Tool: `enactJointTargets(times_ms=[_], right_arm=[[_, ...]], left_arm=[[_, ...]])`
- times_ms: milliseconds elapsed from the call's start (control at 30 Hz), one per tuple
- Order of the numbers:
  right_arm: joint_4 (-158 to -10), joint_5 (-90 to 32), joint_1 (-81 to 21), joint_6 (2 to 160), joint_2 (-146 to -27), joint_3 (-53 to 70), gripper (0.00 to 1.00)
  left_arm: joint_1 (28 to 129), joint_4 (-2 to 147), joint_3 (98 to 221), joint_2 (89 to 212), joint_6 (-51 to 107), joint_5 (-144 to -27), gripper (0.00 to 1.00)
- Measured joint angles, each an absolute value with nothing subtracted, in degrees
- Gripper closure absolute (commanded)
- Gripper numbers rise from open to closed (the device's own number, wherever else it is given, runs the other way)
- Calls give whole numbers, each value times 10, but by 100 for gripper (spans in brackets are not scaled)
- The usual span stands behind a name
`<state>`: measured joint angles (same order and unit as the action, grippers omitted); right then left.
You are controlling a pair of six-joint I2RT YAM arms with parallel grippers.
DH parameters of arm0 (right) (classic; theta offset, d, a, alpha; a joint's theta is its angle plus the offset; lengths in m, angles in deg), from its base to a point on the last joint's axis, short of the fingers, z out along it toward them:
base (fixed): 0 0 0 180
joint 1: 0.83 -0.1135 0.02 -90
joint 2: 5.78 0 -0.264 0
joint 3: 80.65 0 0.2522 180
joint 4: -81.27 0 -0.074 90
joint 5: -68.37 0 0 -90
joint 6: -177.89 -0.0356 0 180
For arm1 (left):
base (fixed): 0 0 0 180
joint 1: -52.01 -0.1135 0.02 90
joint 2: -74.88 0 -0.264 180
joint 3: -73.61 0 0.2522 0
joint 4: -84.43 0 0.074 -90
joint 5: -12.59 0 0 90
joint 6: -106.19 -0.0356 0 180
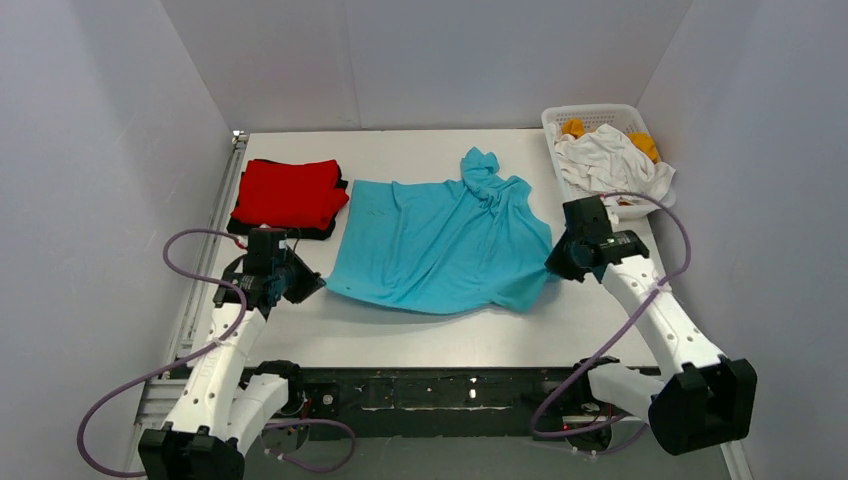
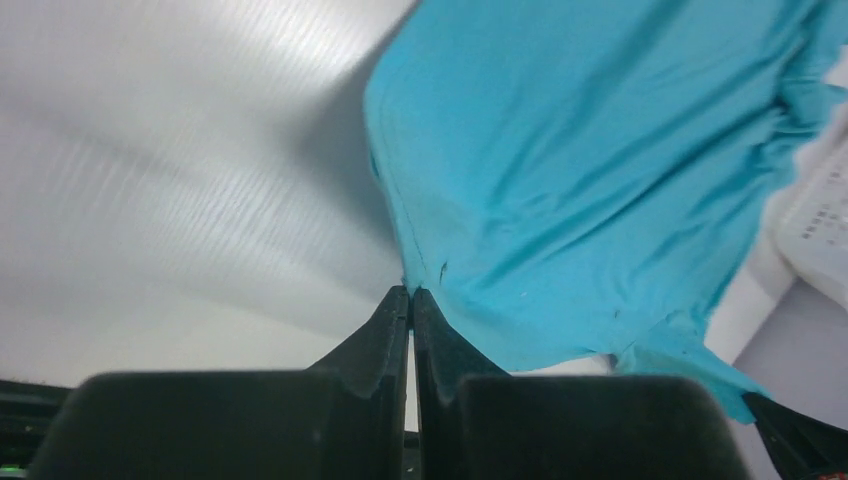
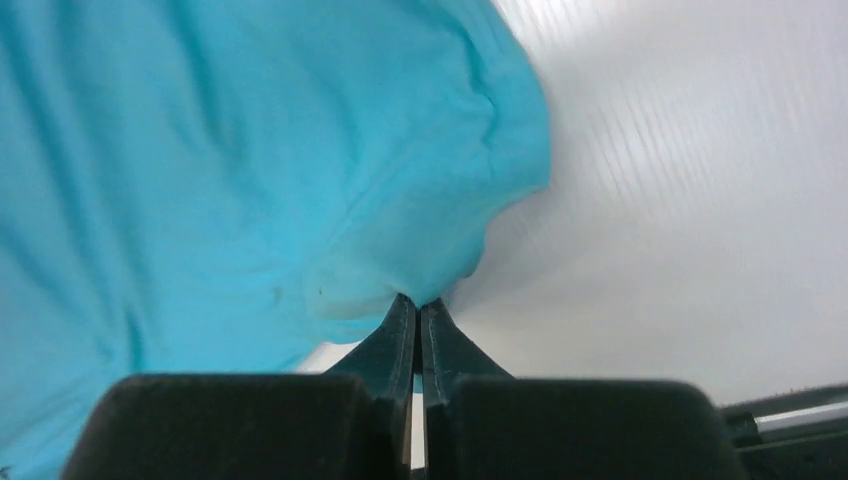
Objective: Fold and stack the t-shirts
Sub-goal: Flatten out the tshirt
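Observation:
A turquoise t-shirt (image 1: pixel 440 240) lies spread and wrinkled in the middle of the table, one part bunched at its far edge. My left gripper (image 1: pixel 318 285) is shut on its near left corner; the wrist view shows the fingertips pinching the hem (image 2: pixel 411 292). My right gripper (image 1: pixel 550 262) is shut on its near right edge, cloth pinched at the tips (image 3: pixel 418 302). A folded red t-shirt (image 1: pixel 290 192) lies on a folded black one (image 1: pixel 285 230) at the far left. White (image 1: pixel 610 160) and orange (image 1: pixel 574 127) shirts fill the basket.
A white lattice basket (image 1: pixel 590 112) stands at the far right corner; its wall shows in the left wrist view (image 2: pixel 815 225). Grey walls close in the table on three sides. A metal rail (image 1: pixel 215 220) runs along the left edge.

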<state>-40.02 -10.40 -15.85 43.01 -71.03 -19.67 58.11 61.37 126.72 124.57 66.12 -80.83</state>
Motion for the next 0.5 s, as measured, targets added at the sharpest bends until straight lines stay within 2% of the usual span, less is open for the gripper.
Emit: enactJointTargets(times_ms=[233,500], right_arm=[[-384,-90,-159,479,-628,-4,99],[-346,-78,-159,531,-606,265,99]], left_arm=[[581,632,1420,1229,622,-803,100],[581,608,1664,1267,553,-777,100]])
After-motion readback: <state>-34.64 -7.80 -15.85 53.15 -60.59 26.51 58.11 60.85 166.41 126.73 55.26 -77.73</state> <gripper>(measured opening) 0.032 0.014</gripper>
